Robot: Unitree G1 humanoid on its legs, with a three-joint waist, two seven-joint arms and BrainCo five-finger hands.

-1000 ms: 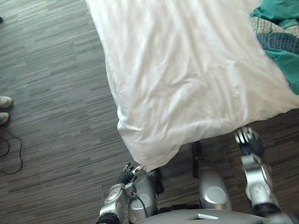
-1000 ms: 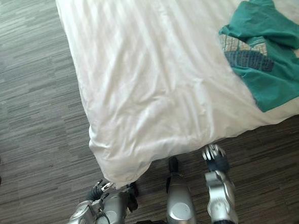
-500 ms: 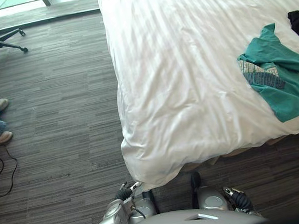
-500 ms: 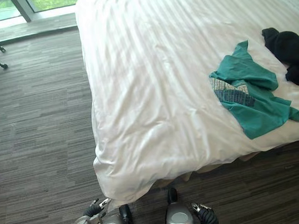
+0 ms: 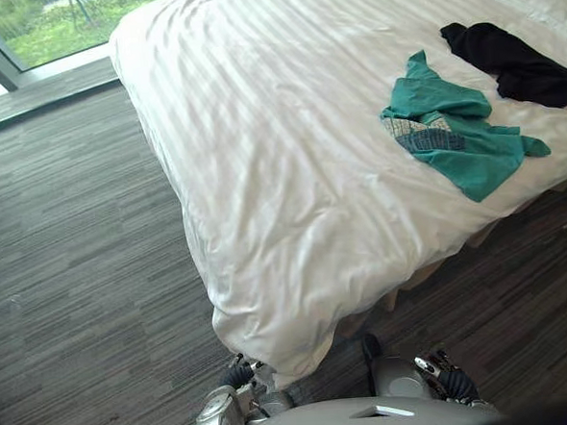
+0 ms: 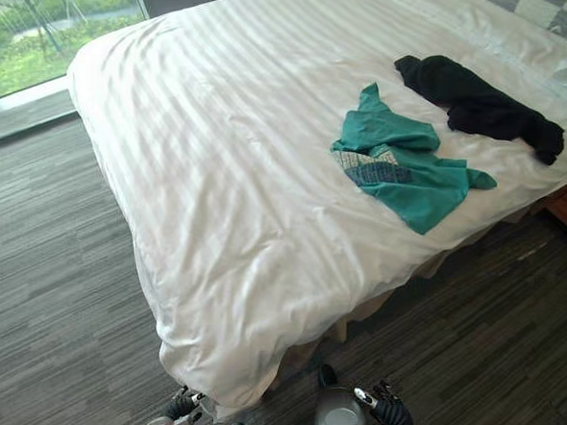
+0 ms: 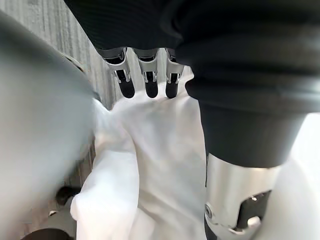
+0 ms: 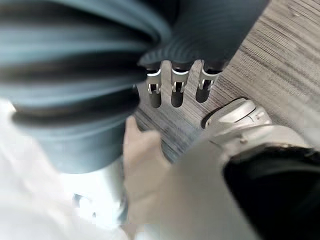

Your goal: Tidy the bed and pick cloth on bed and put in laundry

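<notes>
In the left eye view, a white striped duvet [image 5: 281, 174] is seen spread fairly smooth. A crumpled teal shirt [image 5: 442, 135] and a black garment [image 5: 510, 64] are left on it, not yet collected.

In the right eye view, grey striped carpet [image 6: 49, 314] and a window [image 6: 51, 34] are shown.

In the left wrist view, the left hand [image 7: 146, 80] is held relaxed at the duvet's corner, nothing grasped.

In the right wrist view, the right hand [image 8: 173, 87] is released, over carpet.

Nothing legible anywhere: no words, numbers or signs; the green cloth [image 6: 417, 190] lying on the white bed [image 6: 242, 157] carries a grey-and-blue printed patch [image 6: 372, 167], but the print is too small to make out any letters.
</notes>
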